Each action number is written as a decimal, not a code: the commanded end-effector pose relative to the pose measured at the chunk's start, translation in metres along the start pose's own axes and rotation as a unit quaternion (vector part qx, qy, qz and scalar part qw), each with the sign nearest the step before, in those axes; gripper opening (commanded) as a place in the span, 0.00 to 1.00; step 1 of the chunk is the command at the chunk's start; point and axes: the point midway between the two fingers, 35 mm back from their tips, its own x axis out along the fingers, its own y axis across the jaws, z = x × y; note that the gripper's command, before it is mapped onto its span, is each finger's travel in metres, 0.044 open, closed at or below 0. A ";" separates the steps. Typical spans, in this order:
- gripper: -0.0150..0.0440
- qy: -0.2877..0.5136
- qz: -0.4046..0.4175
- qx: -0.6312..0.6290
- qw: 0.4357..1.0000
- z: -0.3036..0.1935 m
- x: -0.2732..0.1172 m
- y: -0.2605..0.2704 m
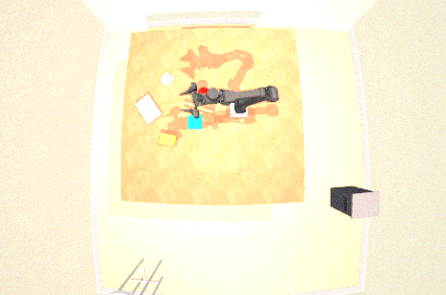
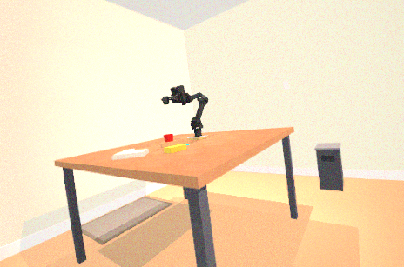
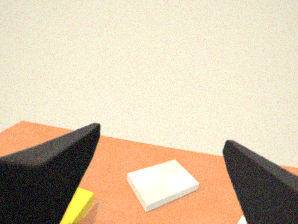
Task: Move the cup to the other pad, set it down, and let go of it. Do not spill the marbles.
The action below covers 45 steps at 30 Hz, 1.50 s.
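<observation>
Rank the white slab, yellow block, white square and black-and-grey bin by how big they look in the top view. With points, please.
1. Bin [image 1: 366, 205] [image 2: 330, 169]
2. White slab [image 1: 148, 109] [image 3: 162, 184]
3. Yellow block [image 1: 167, 140] [image 2: 175, 149] [image 3: 77, 204]
4. White square [image 1: 167, 79]

My gripper [image 1: 183, 102] [image 2: 164, 100] [image 3: 163, 137] is showing charcoal black. I am seeing the cup [image 1: 203, 90] [image 2: 168, 137] glowing plain red, and a square pad [image 1: 194, 122] [image 2: 187, 144] shining cyan. A block [image 1: 167, 140] [image 2: 175, 149] [image 3: 79, 205] is gleaming yellow, while a flat rectangular slab [image 1: 148, 109] [image 2: 136, 154] [image 3: 162, 184] is staying white. The tabletop [image 1: 216, 167] [image 2: 235, 149] [image 3: 115, 150] is looking orange, mottled from above; its legs [image 2: 291, 177] are appearing dark grey.
</observation>
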 end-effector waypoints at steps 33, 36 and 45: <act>0.50 0.635 0.321 -0.327 0.622 -0.196 -0.110 -0.102; 0.50 0.635 0.321 -0.327 0.622 -0.197 -0.110 -0.102; 0.50 0.635 0.321 -0.327 0.622 -0.209 -0.109 -0.103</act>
